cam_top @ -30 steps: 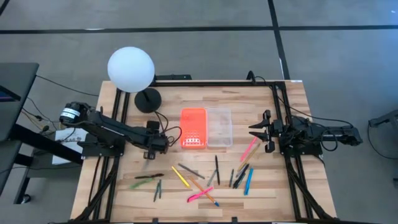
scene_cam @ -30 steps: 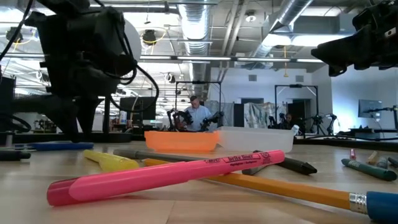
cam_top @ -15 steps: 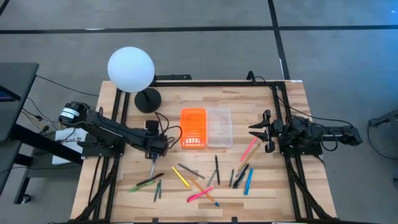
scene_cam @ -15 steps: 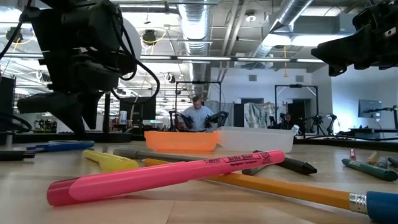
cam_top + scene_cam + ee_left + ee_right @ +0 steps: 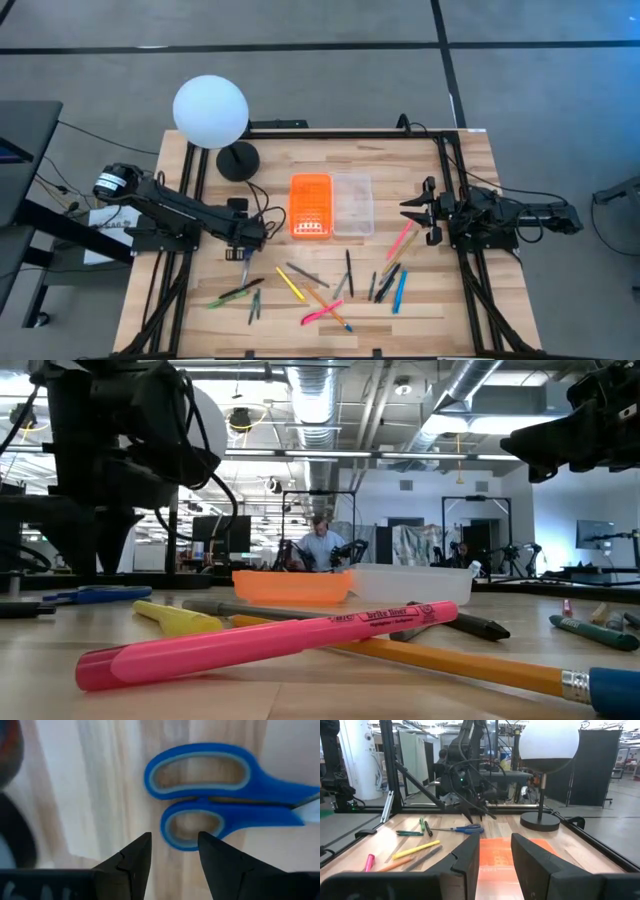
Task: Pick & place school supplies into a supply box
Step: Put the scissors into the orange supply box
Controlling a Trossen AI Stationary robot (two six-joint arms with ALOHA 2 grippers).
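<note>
Wooden-slatted worktop (image 5: 420, 160) carried the whole arrangement, with a white globe lamp (image 5: 211, 112) at its far left corner. At the centre lay the supply box (image 5: 352, 205), its clear tray beside the translucent orange lid (image 5: 311, 206); the two touched along one long side. Nothing could be made out inside the tray, and the lid appeared to hold nothing either. The school supplies (image 5: 330, 285) were scattered loose across the near half of the worktop, well apart from the box, with a pink marker (image 5: 270, 642) nearest the low camera.

The step in hand was judged to be the pick of the blue-handled scissors (image 5: 225, 795), which lay flat just left of the lid. The left claw (image 5: 175, 845) hovered directly over the handle loops, its fingers parted and holding nothing. The next move would call for a descent so that the fingers straddled a handle loop before closing. The right claw (image 5: 495, 847) waited at the right edge of the worktop, fingers partly spread and empty.
</note>
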